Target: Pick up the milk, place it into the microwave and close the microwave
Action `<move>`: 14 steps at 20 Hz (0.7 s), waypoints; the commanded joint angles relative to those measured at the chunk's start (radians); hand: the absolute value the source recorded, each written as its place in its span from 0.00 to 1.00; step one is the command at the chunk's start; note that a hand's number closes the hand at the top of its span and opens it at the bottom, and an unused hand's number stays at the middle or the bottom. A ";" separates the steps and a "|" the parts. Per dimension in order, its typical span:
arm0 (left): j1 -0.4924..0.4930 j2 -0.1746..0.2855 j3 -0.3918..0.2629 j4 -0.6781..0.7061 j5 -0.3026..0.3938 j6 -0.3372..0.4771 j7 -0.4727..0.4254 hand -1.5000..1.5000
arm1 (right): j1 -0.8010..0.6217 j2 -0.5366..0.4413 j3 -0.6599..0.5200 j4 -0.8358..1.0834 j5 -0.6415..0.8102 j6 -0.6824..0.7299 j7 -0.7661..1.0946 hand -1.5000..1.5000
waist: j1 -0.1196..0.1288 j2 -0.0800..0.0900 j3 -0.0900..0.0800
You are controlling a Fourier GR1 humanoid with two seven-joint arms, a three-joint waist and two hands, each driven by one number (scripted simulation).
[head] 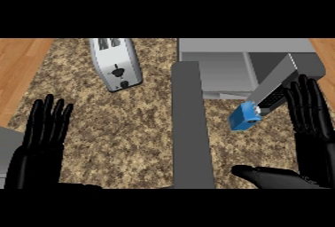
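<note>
Left hand open, fingers straight and pointing up, resting at the left edge of the counter, holding nothing. Toaster next over, lying near the back, well apart from everything in play. Microwave door swung wide open, a long grey slab running down the middle of the view. Microwave back right, cavity open.

Milk, small blue carton, sits tilted on the counter right of the door and in front of the cavity. Not held. Right hand released: fingers straight and up just right of the carton, thumb spread out below it, visible gap on both sides.

Step in hand, by my read: the grasp, not yet made. To do it well, bring the right hand in leftward so fingers and thumb close on opposite sides of the carton, then lift before moving toward the cavity. Watch the slanted grey bar over the carton's far end, likely to get bumped. Door leaves little room on the left.

Hard to make out: what that bar is, whether it touches the milk, cavity depth. Both forearms cut off at the lower edge.
</note>
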 commanded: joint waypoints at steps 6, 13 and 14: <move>0.183 -0.013 -0.055 -0.045 -0.022 -0.037 -0.115 0.00 | 0.039 -0.004 -0.071 0.117 -0.057 0.027 -0.097 0.00 | 0.001 0.000 0.000; 0.226 -0.013 -0.068 0.059 0.007 -0.102 -0.230 0.00 | 0.070 0.042 -0.055 0.282 -0.066 0.018 -0.257 0.00 | 0.001 0.001 0.000; 0.228 -0.013 -0.085 -0.001 -0.004 -0.073 -0.179 0.00 | 0.114 0.042 -0.013 0.244 -0.038 -0.008 -0.236 0.00 | -0.001 0.000 0.000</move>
